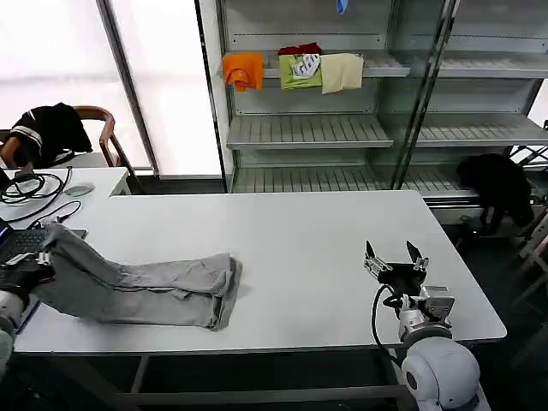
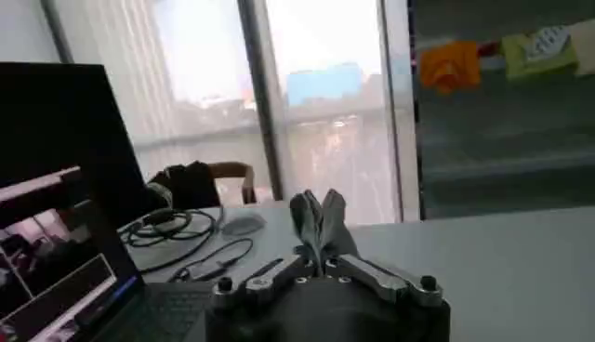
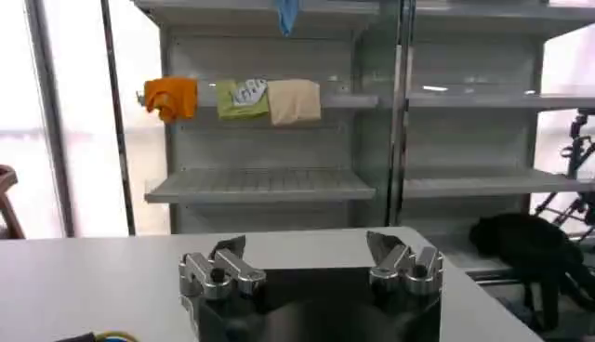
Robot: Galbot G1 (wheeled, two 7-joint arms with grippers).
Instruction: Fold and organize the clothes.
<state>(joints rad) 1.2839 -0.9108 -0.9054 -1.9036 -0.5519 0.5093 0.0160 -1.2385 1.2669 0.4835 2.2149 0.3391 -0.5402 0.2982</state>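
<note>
We can read no text: the print on the green cloth [image 1: 301, 70] on the shelf [image 1: 308, 130] is too small.

Head camera looks down; the right wrist camera faces the shelves [image 3: 270, 186], the left one mainly the windows.

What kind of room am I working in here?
Probably a lab or test room set up like a shop: metal shelving with folded garments, a white table, and a desk with a laptop and cables.
</note>
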